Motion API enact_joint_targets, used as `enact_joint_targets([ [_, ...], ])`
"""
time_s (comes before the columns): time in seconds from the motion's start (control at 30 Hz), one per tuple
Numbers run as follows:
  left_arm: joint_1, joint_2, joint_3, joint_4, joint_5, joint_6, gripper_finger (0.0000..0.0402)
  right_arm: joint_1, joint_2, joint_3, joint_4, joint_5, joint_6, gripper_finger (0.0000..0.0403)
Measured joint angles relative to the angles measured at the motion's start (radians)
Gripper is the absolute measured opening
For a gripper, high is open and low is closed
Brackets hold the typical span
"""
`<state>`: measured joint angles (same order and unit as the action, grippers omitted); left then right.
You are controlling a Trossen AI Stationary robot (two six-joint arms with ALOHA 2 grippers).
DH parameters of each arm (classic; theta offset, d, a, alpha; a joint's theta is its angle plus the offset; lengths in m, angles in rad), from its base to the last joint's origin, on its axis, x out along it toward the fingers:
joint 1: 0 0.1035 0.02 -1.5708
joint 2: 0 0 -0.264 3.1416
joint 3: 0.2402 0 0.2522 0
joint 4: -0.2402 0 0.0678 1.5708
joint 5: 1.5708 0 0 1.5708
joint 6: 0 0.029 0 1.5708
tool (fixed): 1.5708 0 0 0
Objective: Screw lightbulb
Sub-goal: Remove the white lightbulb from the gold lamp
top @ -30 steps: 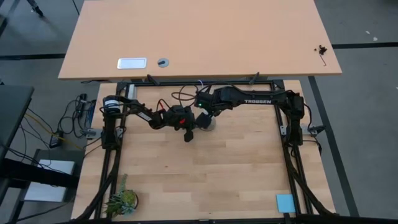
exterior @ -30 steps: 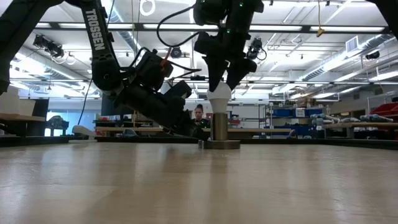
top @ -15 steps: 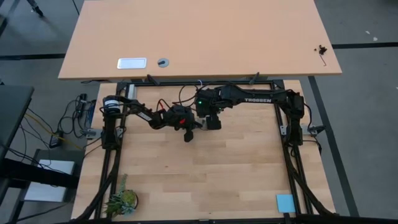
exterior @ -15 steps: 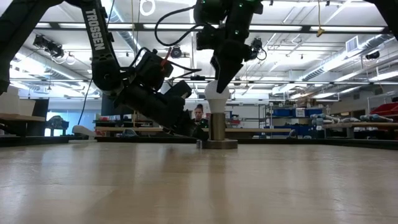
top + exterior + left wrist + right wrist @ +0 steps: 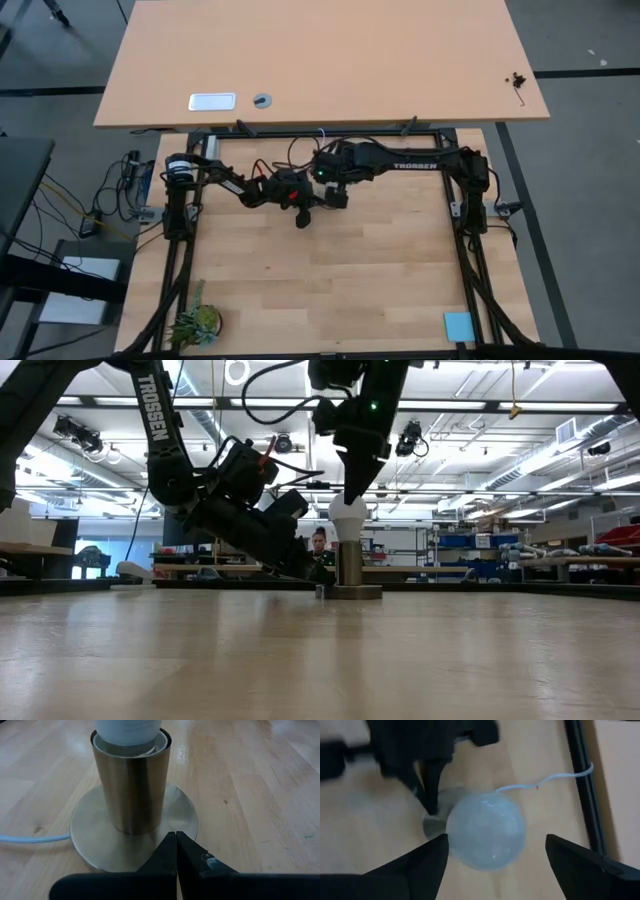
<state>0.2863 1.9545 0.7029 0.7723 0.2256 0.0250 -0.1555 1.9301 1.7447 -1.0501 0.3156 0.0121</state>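
The lightbulb (image 5: pixel 486 831) sits in its socket (image 5: pixel 131 785), between the right gripper's (image 5: pixel 495 857) spread fingers. Left gripper (image 5: pixel 176 851), fingers closed, pins the base. I'd re-grip squarely before twisting.

Probably a lab-workshop — storage shelving (image 5: pixel 470 545), ceiling lights (image 5: pixel 200 405).

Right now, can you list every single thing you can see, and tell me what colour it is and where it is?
lightbulb: one, white, sitting in the socket's top.
socket: one, brushed metal, round base, mid-table toward the back.
cord: one, white, running off from the socket.
plant: one, green, near left corner.
blue pad: one, near right corner.
table: one, light wood.
left gripper: black, shut, tips pressed on the socket's base.
right gripper: black, open, fingers apart either side of the lightbulb.
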Motion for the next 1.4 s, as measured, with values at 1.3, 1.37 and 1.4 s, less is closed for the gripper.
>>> enact_joint_targets([
  [1.3, 0.007, 0.001, -0.001, 0.02, 0.002, 0.053, 0.0001, 0.028, -0.002, 0.039, -0.038, 0.085, 0.612, 0.0244],
  [1.37, 0.007, 0.001, -0.001, 0.021, 0.002, 0.053, 0.0001, 0.028, -0.002, 0.039, -0.037, 0.084, 0.635, 0.0252],
  [1.4, 0.007, 0.001, -0.001, 0.022, 0.002, 0.053, 0.0001, 0.028, -0.002, 0.039, -0.037, 0.084, 0.645, 0.0256],
])
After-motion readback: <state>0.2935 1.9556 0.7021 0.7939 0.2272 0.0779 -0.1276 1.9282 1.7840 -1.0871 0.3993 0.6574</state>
